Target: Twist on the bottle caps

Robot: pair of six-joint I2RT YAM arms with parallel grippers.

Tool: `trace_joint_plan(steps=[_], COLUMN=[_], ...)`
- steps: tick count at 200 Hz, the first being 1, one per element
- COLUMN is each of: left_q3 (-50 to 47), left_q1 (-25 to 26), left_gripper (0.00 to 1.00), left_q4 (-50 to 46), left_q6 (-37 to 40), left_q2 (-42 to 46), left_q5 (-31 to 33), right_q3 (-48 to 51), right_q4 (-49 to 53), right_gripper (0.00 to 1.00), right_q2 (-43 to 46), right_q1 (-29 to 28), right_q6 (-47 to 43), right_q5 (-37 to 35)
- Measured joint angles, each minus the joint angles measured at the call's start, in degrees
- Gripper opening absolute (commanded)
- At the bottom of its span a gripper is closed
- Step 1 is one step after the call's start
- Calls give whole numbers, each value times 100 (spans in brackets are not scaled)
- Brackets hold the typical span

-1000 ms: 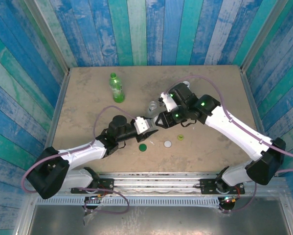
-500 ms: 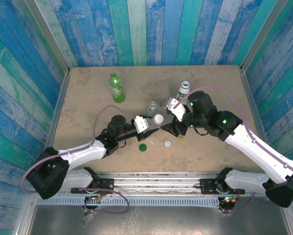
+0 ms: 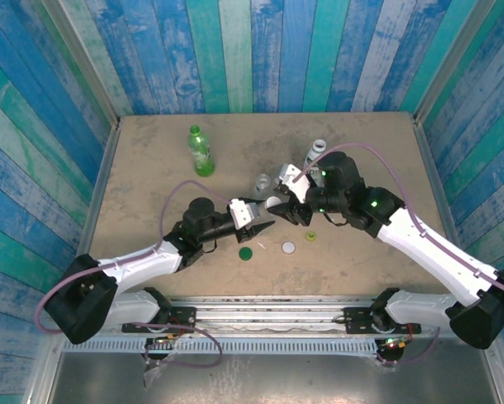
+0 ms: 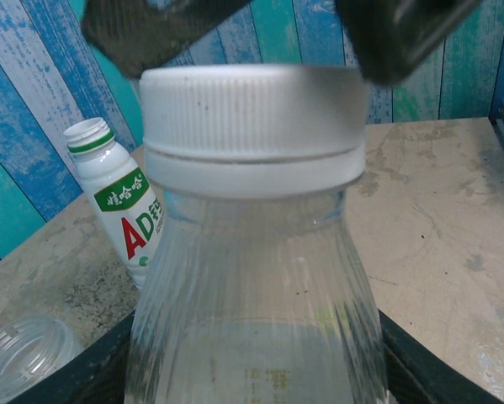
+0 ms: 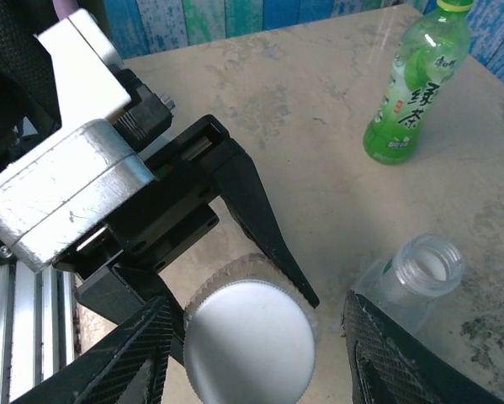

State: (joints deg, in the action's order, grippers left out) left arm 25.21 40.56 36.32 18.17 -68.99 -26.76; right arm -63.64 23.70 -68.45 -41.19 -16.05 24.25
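My left arm (image 3: 142, 263) and right arm (image 3: 428, 244) wore white shells over black joints; a purple cable (image 3: 169, 206) looped from each, and green lights (image 3: 374, 203) glowed on the right.

The table (image 3: 142, 168) was a beige, mottled slab, stained darker in patches. A green bottle (image 3: 201, 151) stood upright on its far left part, well apart from everything else. Near the middle stood a clear bottle (image 3: 261, 183), its neck open. To the right of it and a little farther back stood a white bottle (image 3: 315, 153) with a green-and-red label, also uncapped. Three loose caps lay flat toward the near edge, in a rough row: a dark green cap (image 3: 246, 252) on the left, a white cap (image 3: 289, 247) just right of it, and a yellow-green cap (image 3: 310, 236) beyond that, close to the white one but not touching it.
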Motion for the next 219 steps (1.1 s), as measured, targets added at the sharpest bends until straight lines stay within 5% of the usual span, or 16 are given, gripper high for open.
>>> trace_joint_plan(steps=[75,145,219], left_q3=[2,0,0], left_q1=[-22,-22,-39], left_gripper=[41,41,40], left_q4=[-63,170,387], left_q6=[0,-197,-299], left_q2=[39,31,35], left_q5=[129,640,850], right_q3=[0,168,332], right_q4=[-66,-817,-975], right_gripper=[26,23,73], right_q2=[-181,-195,103], right_q1=[109,-146,-273], right_q6=[201,1532,1878], right_q5=[328,-273,-793])
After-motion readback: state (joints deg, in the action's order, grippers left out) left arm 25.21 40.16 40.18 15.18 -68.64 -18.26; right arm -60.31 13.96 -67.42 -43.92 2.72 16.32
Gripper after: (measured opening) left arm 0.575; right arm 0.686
